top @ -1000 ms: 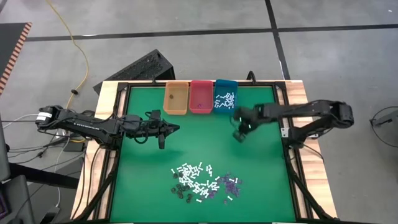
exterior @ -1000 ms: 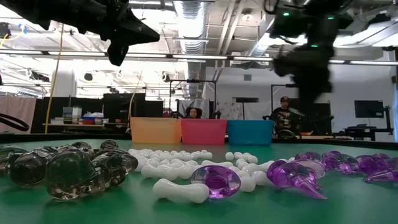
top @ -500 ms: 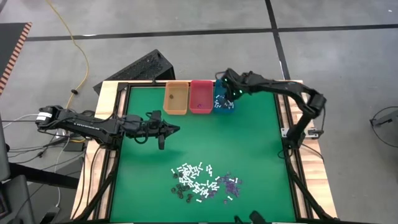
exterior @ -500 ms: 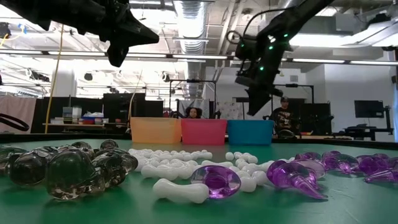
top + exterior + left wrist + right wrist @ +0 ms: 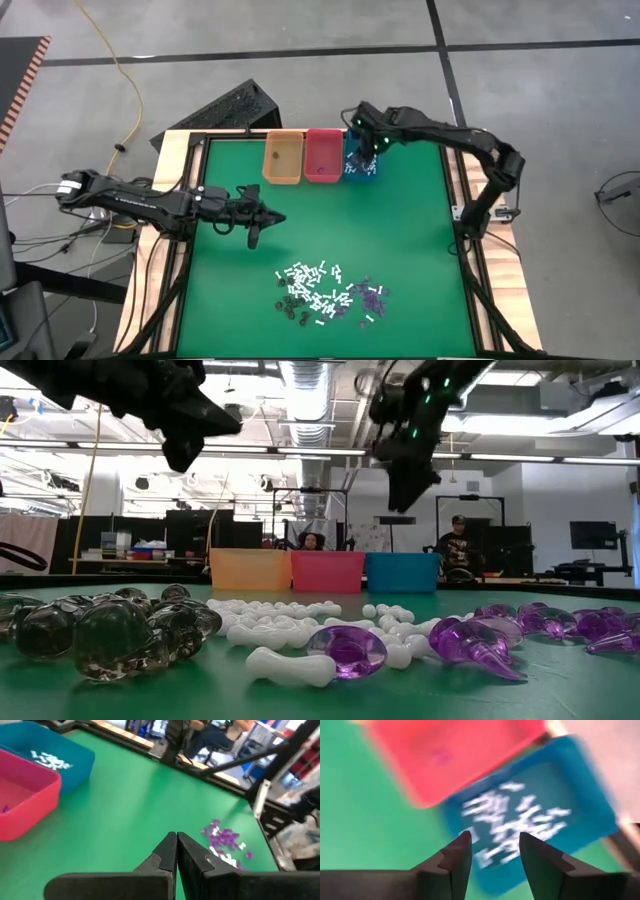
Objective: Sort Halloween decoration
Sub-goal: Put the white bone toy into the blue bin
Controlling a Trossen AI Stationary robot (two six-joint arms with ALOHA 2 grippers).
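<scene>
The Halloween decoration (image 5: 325,293) lies heaped on the near green mat (image 5: 400,240); white sticks already fill the teal bin (image 5: 360,165). We judge the pieces light, hard and slippery, best pinched singly across the middle. Our right gripper (image 5: 492,845) hovers over that bin, fingers apart and empty; our left gripper (image 5: 176,851) waits pressed together.

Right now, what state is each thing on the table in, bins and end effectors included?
Left end effector: shut, empty, above the green mat.
Right end effector: open, empty, over the teal bin.
Teal bin: holds white sticks.
Pink bin: holds a purple bit.
Orange bin: holds a dark piece.
Unsorted pile: white, purple and dark pieces mixed on the mat.
</scene>
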